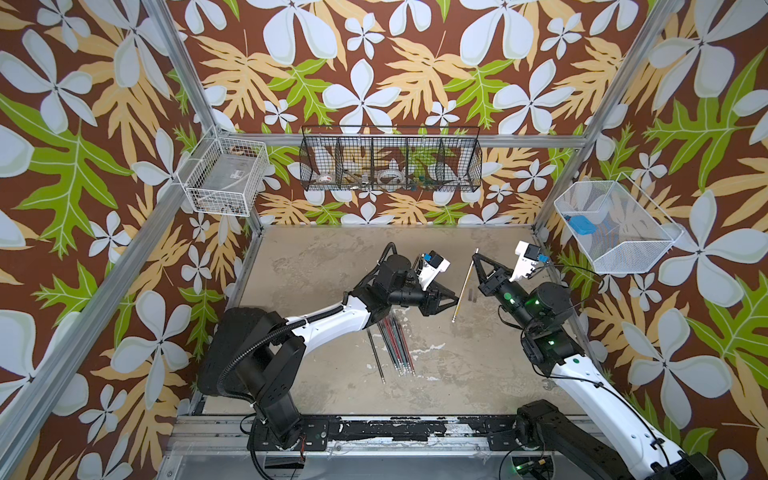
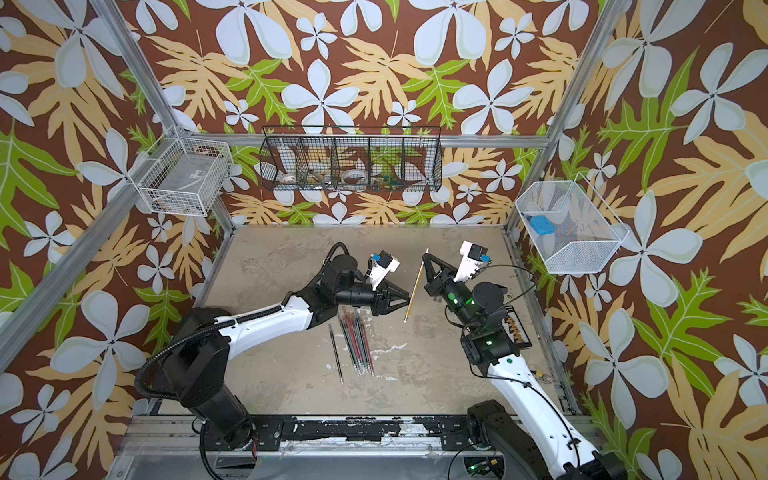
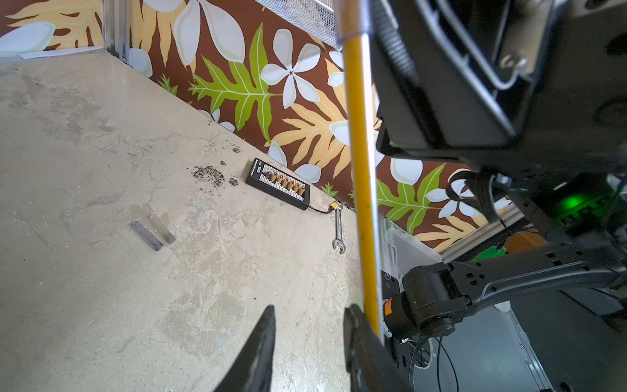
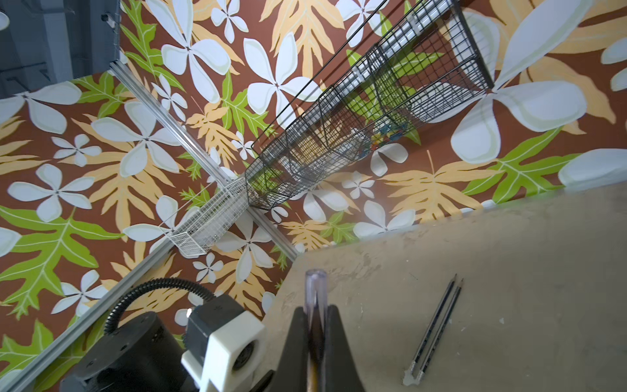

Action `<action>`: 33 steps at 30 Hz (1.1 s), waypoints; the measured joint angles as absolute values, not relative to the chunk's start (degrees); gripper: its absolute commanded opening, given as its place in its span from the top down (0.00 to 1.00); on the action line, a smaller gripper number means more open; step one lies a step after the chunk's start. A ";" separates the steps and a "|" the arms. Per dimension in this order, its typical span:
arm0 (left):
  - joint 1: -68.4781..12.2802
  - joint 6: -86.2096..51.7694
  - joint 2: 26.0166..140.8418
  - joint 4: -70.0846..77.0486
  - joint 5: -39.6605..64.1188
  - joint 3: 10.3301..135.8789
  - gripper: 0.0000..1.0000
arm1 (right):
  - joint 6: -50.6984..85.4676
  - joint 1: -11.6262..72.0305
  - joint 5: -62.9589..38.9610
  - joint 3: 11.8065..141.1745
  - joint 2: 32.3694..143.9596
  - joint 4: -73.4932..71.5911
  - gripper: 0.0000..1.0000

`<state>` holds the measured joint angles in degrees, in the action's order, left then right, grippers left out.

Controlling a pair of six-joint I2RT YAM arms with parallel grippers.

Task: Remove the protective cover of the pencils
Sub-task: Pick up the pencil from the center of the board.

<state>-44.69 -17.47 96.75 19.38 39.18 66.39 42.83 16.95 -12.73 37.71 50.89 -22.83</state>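
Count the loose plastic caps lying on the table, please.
2: a darker cap and a paler cap, side by side on the table. Others may be hidden.

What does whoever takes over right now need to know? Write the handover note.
Right gripper: shut on the cap of the yellow pencil.
Left gripper: open; the shaft passes beside it, ungripped.
Done: two loose caps and two bare pencils lie on the table.
To do: pull this cap off, then work the pile; its caps are too small to see.
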 measured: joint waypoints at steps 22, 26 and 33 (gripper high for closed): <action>-44.73 -16.69 97.62 17.80 39.70 67.24 0.65 | 45.15 19.25 -7.70 38.02 54.98 -24.60 1.00; -44.73 -16.69 97.69 17.80 39.70 67.26 0.65 | 46.61 19.25 -7.64 38.00 55.33 -26.55 1.00; -44.73 -16.69 97.73 17.80 39.70 67.42 0.76 | 49.32 19.27 -7.46 36.56 55.42 -28.29 1.00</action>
<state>-44.73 -16.69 97.73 17.80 39.70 67.42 49.32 19.27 -7.46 36.56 55.42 -28.29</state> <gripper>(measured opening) 0.279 0.066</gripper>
